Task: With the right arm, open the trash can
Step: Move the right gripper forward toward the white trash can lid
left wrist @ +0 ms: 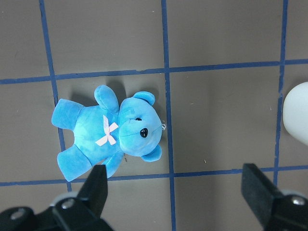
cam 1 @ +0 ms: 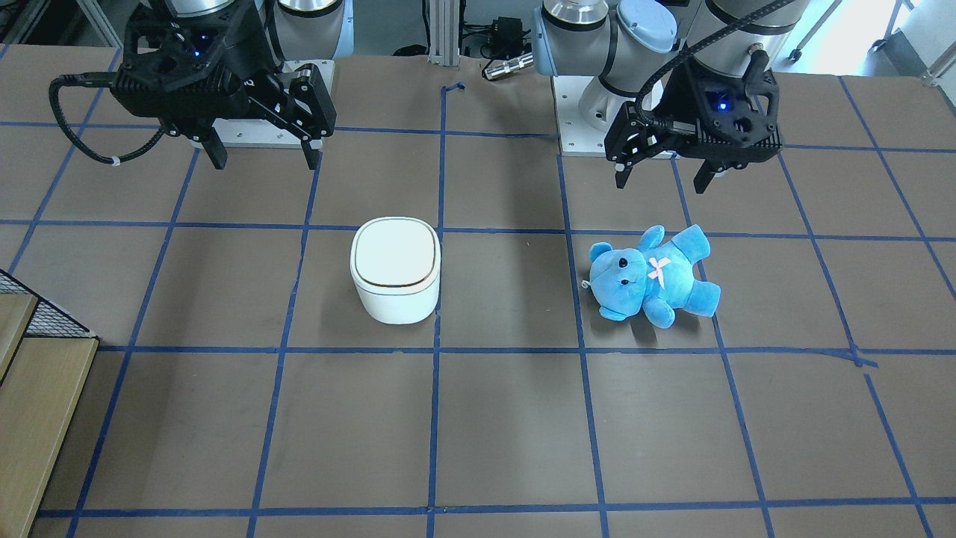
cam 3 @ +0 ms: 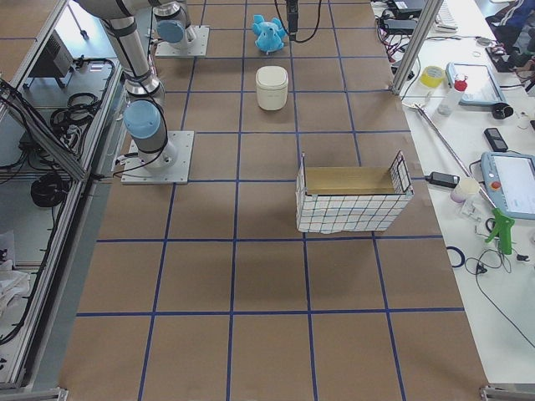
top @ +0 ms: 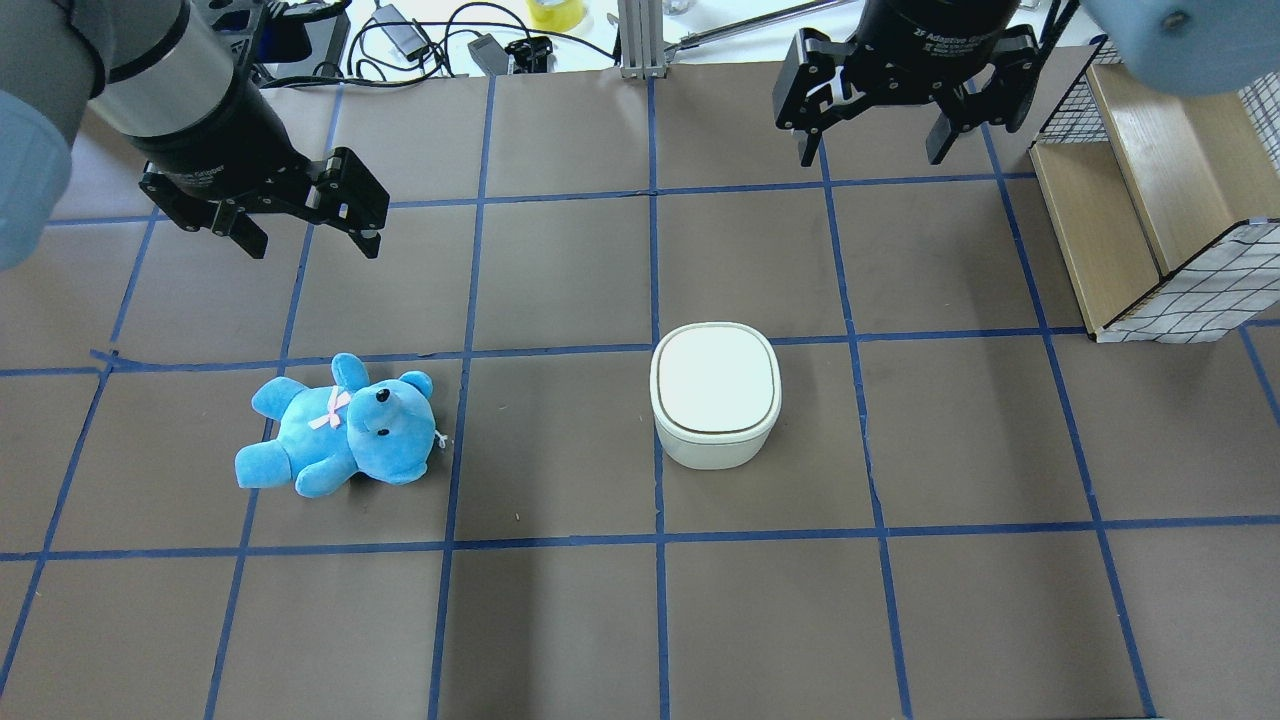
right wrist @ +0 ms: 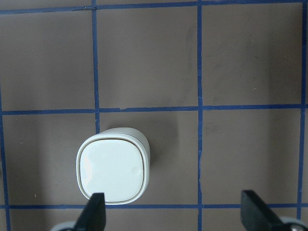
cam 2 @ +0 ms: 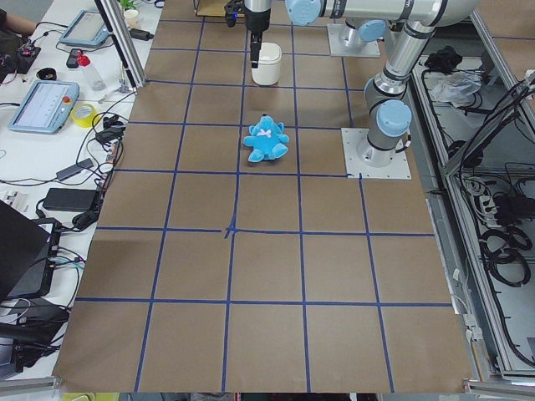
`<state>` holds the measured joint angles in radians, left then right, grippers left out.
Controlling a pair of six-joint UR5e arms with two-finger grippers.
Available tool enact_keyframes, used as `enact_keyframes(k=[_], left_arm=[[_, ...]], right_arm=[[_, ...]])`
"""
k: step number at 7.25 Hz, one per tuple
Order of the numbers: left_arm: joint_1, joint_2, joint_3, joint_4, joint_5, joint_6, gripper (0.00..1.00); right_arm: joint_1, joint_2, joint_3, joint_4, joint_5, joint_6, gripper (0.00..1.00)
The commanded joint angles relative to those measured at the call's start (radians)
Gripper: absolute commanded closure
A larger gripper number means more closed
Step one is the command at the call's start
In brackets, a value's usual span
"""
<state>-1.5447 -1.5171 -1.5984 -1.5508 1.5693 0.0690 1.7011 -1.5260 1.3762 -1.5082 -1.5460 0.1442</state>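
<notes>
The white trash can (cam 1: 396,269) stands near the table's middle with its lid shut; it also shows in the overhead view (top: 716,405) and in the right wrist view (right wrist: 113,168). My right gripper (cam 1: 265,163) is open and empty, hovering above the table, back from the can toward my base. In the overhead view my right gripper (top: 870,158) is beyond the can and to its right. My left gripper (cam 1: 661,184) is open and empty, hovering near the blue teddy bear (cam 1: 650,276).
The teddy bear (top: 340,425) lies on its back on my left half of the table. A wire-sided wooden crate (top: 1150,200) stands at my far right edge. Blue tape lines grid the brown table top (top: 560,620).
</notes>
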Motion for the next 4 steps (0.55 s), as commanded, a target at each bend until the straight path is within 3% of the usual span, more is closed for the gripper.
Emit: enact_keyframes(k=[1, 2, 3, 4], left_arm=[[0.0, 0.0, 0.0, 0.0, 0.0, 0.0, 0.0], [0.0, 0.0, 0.0, 0.0, 0.0, 0.0, 0.0], [0.0, 0.0, 0.0, 0.0, 0.0, 0.0, 0.0], [0.0, 0.0, 0.0, 0.0, 0.0, 0.0, 0.0]], right_arm=[[0.0, -0.002, 0.0, 0.002, -0.003, 0.0, 0.0], [0.0, -0.002, 0.0, 0.002, -0.002, 0.0, 0.0], [0.0, -0.002, 0.0, 0.002, 0.004, 0.0, 0.08], [0.0, -0.002, 0.0, 0.003, 0.007, 0.0, 0.37]])
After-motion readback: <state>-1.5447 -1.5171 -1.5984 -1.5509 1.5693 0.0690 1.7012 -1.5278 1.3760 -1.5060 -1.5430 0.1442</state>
